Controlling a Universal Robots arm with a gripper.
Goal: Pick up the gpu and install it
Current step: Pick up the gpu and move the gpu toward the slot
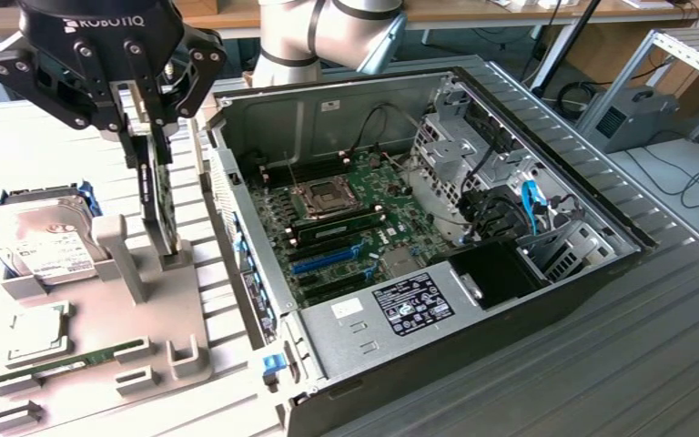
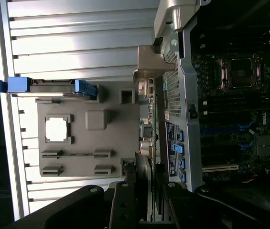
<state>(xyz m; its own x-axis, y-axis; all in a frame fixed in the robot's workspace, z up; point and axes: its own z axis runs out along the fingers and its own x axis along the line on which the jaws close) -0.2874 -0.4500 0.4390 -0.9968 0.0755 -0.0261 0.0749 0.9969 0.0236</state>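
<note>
Currently, all places given off the computer case (image 1: pixel 508 346):
Case: lying open on its side, motherboard (image 1: pixel 362 209) exposed, CPU socket (image 1: pixel 325 196) uncovered.
Gripper: gripper (image 1: pixel 146 137) is outside the case, above the fixture, on the exterior view's left of the case wall.
Grip: fingers narrowed onto the gpu's upper edge, one on each face; the card is held.
Gpu: gpu (image 1: pixel 157 200) hangs upright and edge-on below the fingers, outside the case, just beside its wall. In the wrist view the gpu (image 2: pixel 146 138) runs as a thin strip between the fingers, alongside the case wall.
Gpu lower edge: down at the fixture's slotted post; can't tell whether it touches.
Fixture: grey fixture (image 1: pixel 119 246) sits beside the case, on the exterior view's left.
Hard drive: hard drive (image 1: pixel 40 232) with blue rails stands in the fixture, farther from the case than the gpu.
Memory stick: memory stick (image 1: pixel 65 361) stands on its long edge in the fixture, well apart from the case.
Expansion slots: blue slots (image 1: pixel 325 259) inside the case carry no card.
</note>
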